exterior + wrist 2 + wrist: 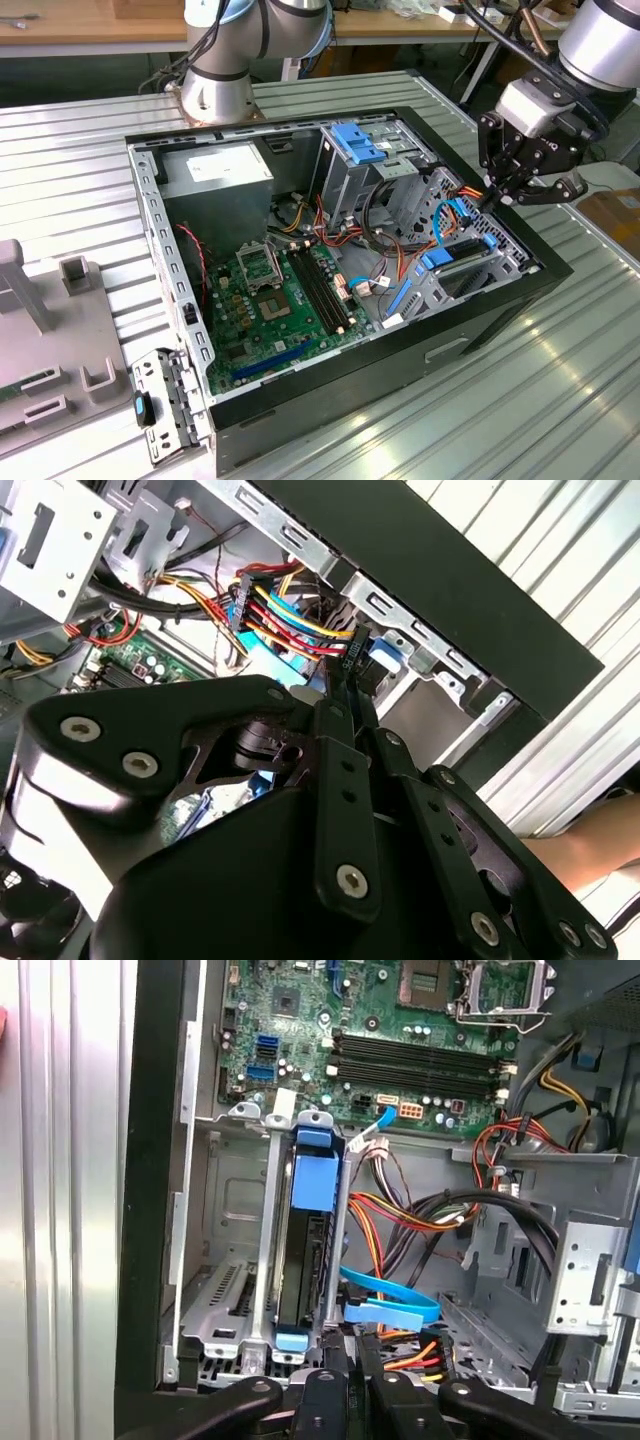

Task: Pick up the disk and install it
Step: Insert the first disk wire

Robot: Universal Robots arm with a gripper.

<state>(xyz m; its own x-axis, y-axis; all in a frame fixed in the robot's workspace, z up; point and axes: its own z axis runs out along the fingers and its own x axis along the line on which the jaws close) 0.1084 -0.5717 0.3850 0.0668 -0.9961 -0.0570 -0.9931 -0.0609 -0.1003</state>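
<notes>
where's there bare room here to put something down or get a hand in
Free: the ribbed metal table in front of the black computer case. Crowded: the bay where the blue-ended disk stands on edge, hemmed by coloured cables and the black gripper.

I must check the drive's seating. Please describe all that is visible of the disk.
The disk stands on edge in a grey metal bay beside the case's black wall. Its body looks dark; blue plastic shows only at its two ends. A blue flat cable runs beside it. The hand is at its near end; contact is unclear.
</notes>
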